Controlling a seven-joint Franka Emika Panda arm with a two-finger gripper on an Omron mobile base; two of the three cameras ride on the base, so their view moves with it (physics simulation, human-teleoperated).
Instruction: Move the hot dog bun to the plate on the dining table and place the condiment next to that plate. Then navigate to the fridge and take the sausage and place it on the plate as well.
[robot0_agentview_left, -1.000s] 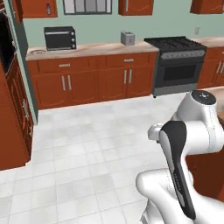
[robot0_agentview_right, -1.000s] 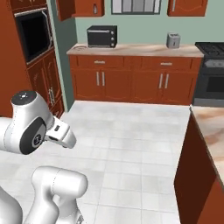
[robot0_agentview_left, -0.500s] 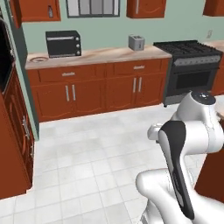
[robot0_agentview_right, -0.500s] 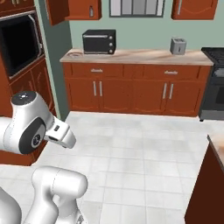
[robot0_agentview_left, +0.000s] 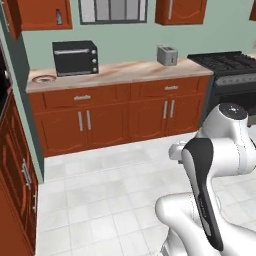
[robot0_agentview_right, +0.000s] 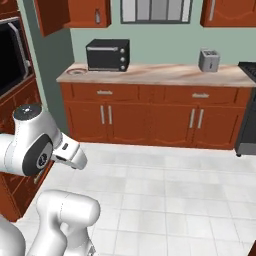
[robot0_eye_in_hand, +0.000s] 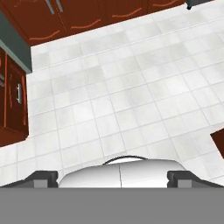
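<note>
Gripper (robot0_eye_in_hand: 112, 177) is pointing down at pale floor tiles (robot0_eye_in_hand: 131, 87), fingertips (robot0_eye_in_hand: 43, 176) standing wide apart with nothing between them. Arm (robot0_agentview_left: 215, 165) is folding close over the base. Ahead, a black toaster oven (robot0_agentview_left: 75, 57) and grey toaster (robot0_agentview_left: 167, 55) are sitting on the counter (robot0_agentview_left: 120, 74), a small round plate left of the oven; bun, condiment cannot be located here.

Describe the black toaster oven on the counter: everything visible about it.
The toaster oven is a boxy black appliance with a dark glass door, a pale handle bar along the door's top and a column of small knobs on its right. It stands upright on the beige counter against the green wall, right of a small round dish, apart from it.
</note>
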